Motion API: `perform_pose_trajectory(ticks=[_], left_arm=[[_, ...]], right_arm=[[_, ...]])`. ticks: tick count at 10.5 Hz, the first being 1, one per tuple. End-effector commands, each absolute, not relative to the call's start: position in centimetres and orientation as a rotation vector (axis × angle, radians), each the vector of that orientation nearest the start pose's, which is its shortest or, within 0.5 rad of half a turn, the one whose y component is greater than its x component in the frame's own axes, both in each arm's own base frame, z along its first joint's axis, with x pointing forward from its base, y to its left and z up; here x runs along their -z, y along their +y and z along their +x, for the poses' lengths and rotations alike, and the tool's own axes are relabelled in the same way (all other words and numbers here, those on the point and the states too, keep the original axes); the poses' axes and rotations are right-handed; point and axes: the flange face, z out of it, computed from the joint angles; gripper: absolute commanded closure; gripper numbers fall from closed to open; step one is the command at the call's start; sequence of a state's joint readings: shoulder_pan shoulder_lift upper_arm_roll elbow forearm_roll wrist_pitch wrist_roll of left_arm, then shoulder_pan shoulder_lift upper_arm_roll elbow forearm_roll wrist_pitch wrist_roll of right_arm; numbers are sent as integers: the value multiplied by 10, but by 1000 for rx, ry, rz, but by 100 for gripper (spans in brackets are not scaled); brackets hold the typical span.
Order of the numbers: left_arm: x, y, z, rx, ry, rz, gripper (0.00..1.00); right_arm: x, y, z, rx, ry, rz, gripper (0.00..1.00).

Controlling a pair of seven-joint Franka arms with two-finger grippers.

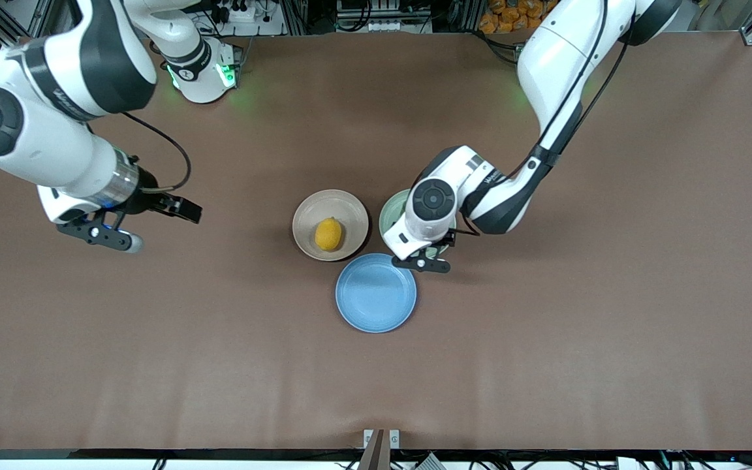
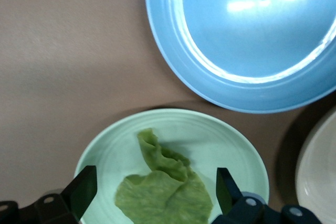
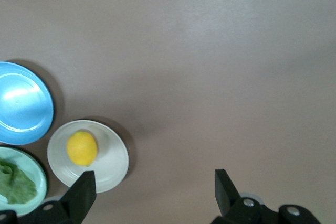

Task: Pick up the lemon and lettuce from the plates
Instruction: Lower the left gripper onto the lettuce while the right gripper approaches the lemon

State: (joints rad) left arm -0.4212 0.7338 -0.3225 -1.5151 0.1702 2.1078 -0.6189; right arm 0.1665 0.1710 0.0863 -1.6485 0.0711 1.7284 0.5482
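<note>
Front view: small yellow-orange oval lemon (image 1: 329, 234) is sitting on the round beige-pinkish matte plate (image 1: 307, 212). Left pincer (image 1: 429, 256) is hanging over the pale mint green round plate (image 1: 390, 210), hiding most of it. Round blue plate (image 1: 376, 292) is lying nearer the camera, on the brown counter (image 1: 546, 339). Right pincer (image 1: 129, 225) is moving over bare counter toward the right arm's end.

Left wrist view: fingers (image 2: 81, 190) are standing apart, straddling the crinkled green lettuce leaf (image 2: 165, 187) on the mint plate (image 2: 220, 140).

Right wrist view: fingers (image 3: 81, 192) are standing apart, holding nothing.

bright overhead light | glare on blue plate (image 2: 220, 72) | soft shadows
</note>
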Motion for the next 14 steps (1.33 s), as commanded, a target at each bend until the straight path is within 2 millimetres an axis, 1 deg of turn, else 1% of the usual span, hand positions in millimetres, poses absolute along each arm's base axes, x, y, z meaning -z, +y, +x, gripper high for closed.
perform_pose_trajectory(ticks=[1, 2, 3, 4, 5, 6, 7, 8, 9, 10, 11, 12, 13, 14], left_arm=[[-225, -447, 536, -190, 170, -3093, 0], [-216, -448, 533, -204, 83, -3084, 0], [-207, -448, 530, -223, 57, -3074, 0], [-199, -450, 522, -241, 53, -3061, 0], [-194, -450, 517, -252, 33, -3050, 0], [-193, -456, 509, -253, -3, -3042, 0], [-189, -459, 503, -258, -20, -3034, 0], [-186, -459, 499, -268, -24, -3027, 0], [-183, -457, 499, -274, -28, -3021, 10], [-182, -457, 498, -277, -28, -3019, 16], [-182, -456, 499, -276, -30, -3018, 18], [-179, -454, 497, -286, -29, -3011, 21], [-177, -451, 497, -289, -33, -3006, 30], [-176, -451, 497, -291, -33, -3005, 44]], right_arm=[[-477, 195, 588, -166, 556, -3029, 0], [-471, 206, 589, -156, 579, -3023, 0], [-463, 211, 591, -160, 588, -3020, 0], [-455, 218, 591, -173, 585, -3020, 0], [-450, 222, 591, -186, 601, -3009, 0], [-446, 230, 591, -179, 620, -3002, 0], [-438, 236, 592, -175, 637, -2997, 0], [-430, 246, 592, -173, 656, -2991, 0], [-416, 260, 592, -167, 670, -2988, 0], [-404, 271, 593, -158, 684, -2980, 0], [-391, 280, 595, -150, 700, -2973, 0], [-383, 283, 595, -157, 707, -2974, 0], [-374, 290, 592, -174, 696, -2983, 0], [-368, 294, 592, -179, 700, -2984, 0]])
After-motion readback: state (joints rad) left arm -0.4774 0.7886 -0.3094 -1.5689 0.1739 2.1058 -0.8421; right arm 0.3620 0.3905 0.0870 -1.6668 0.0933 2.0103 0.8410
